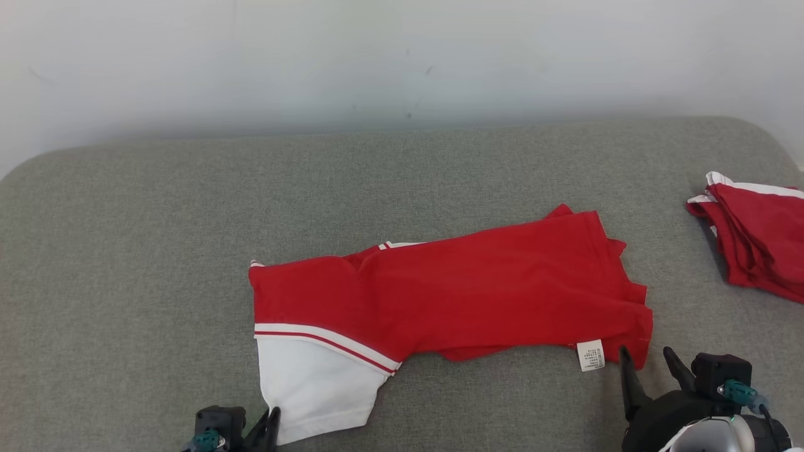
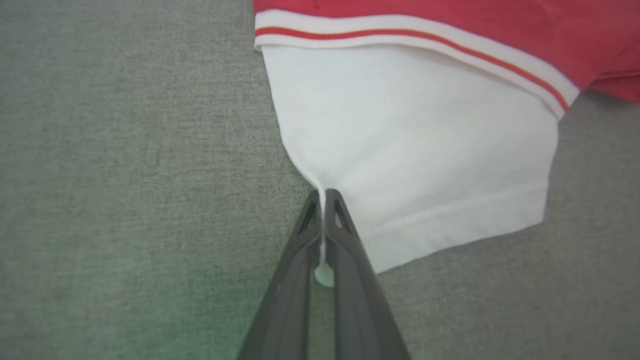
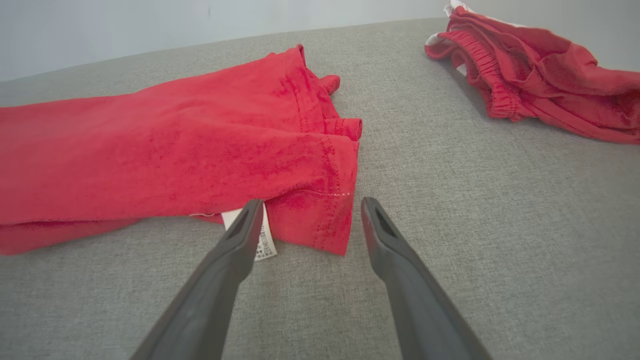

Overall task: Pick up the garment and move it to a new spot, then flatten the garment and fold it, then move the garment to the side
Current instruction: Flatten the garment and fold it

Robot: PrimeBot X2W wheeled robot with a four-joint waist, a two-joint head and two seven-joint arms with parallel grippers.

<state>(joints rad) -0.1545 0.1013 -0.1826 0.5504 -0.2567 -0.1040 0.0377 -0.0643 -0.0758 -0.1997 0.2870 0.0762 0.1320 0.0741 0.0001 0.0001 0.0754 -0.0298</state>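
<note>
The garment point(image 1: 452, 295) is a red shirt with a white sleeve, lying folded lengthwise across the grey cushion. My left gripper point(image 1: 271, 419) is shut on the near corner of the white sleeve point(image 2: 415, 145), and the cloth is pinched between its fingers point(image 2: 325, 200). My right gripper point(image 1: 647, 361) stands open at the garment's right hem, its two fingertips straddling the red corner point(image 3: 320, 220) beside the white care label point(image 3: 262, 240). The jaws are wide apart and hold nothing.
A second red garment point(image 1: 757, 242) with white trim lies bunched at the cushion's right edge, also in the right wrist view point(image 3: 540, 85). The grey cushion point(image 1: 157, 251) ends at a pale wall behind.
</note>
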